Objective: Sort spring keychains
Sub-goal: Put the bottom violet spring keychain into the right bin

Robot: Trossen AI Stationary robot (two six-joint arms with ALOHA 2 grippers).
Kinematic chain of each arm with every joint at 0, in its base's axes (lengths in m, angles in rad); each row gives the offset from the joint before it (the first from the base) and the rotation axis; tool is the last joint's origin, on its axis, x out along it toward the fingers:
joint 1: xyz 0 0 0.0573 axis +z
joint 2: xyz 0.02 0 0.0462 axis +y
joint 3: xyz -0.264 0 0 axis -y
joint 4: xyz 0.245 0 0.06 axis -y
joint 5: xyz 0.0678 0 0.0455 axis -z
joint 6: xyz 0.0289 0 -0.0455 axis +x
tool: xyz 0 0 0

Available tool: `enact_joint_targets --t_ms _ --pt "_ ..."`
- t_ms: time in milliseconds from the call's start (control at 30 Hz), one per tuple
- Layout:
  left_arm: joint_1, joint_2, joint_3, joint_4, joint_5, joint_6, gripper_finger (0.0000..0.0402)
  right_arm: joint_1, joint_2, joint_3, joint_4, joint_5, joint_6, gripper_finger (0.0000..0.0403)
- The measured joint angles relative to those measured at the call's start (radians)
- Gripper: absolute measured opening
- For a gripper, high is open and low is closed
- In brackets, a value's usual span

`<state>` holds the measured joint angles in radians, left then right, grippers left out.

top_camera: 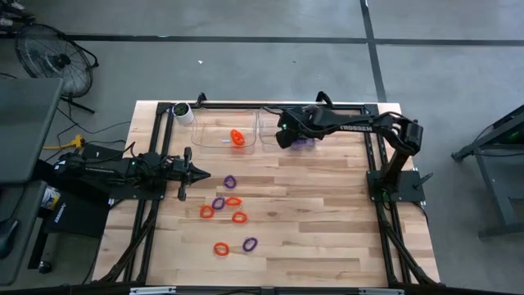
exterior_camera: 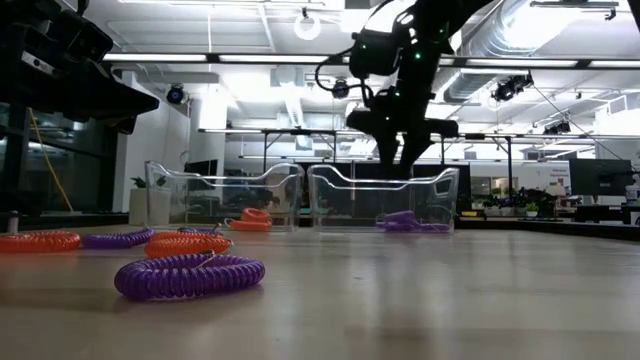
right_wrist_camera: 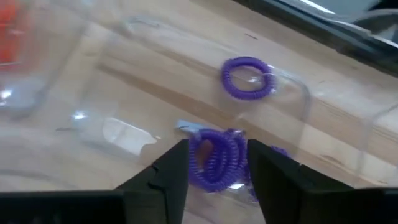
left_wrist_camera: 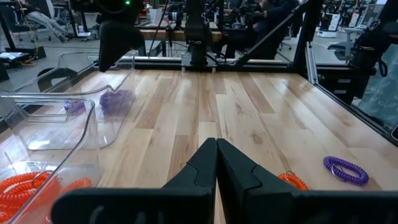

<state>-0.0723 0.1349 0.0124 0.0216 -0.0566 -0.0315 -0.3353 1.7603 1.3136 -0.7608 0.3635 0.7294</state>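
Several orange and purple spring keychains (top_camera: 233,201) lie flat on the wooden table. Two clear bins stand at the far edge. The left bin (top_camera: 214,138) holds orange coils (top_camera: 237,138), and the right bin (top_camera: 327,141) holds purple coils (top_camera: 304,142). My right gripper (top_camera: 282,136) hovers open over the right bin, above its rim in the low view (exterior_camera: 400,160). In the right wrist view a purple coil (right_wrist_camera: 217,157) lies on the bin floor below the gap between its fingers, with another coil (right_wrist_camera: 247,78) farther off. My left gripper (top_camera: 201,174) waits shut at the table's left, close to a purple coil (top_camera: 229,181).
A white cup (top_camera: 182,111) stands at the far left corner beside the left bin. The loose coils cluster in the table's middle and near part, and the table's right half (top_camera: 327,221) is bare wood. Black frame rails run along the table's sides.
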Motion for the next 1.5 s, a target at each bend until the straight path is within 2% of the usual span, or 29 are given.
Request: enact_joint_targets --t_ms 133,367,667,933,1100,1333,1500 --pt "0.000 0.000 0.000 0.000 0.000 0.000 0.0003 0.031 0.000 0.000 0.062 -0.045 -0.040 0.0174" --pt "0.000 0.000 0.000 0.000 0.000 0.000 0.0003 0.112 -0.007 0.000 0.154 -0.177 -0.143 0.0177" --pt "0.000 0.000 0.000 0.000 0.000 0.000 0.0003 0.299 -0.015 0.000 0.259 -0.375 -0.302 0.0177" --pt "0.000 0.000 0.000 0.000 0.000 0.000 0.0003 0.510 -0.006 0.000 0.301 -0.382 -0.499 0.0177" --pt "0.000 0.000 0.000 0.000 0.000 0.000 0.0003 0.624 0.057 0.000 0.406 -0.386 -0.594 0.0177" --pt "0.000 0.000 0.000 0.000 0.000 0.000 0.0003 0.724 0.179 0.000 0.642 -0.401 -0.693 0.0177" --pt "0.000 0.000 0.000 0.000 0.000 0.000 0.0003 0.766 0.244 0.000 0.732 -0.401 -0.738 0.0177"
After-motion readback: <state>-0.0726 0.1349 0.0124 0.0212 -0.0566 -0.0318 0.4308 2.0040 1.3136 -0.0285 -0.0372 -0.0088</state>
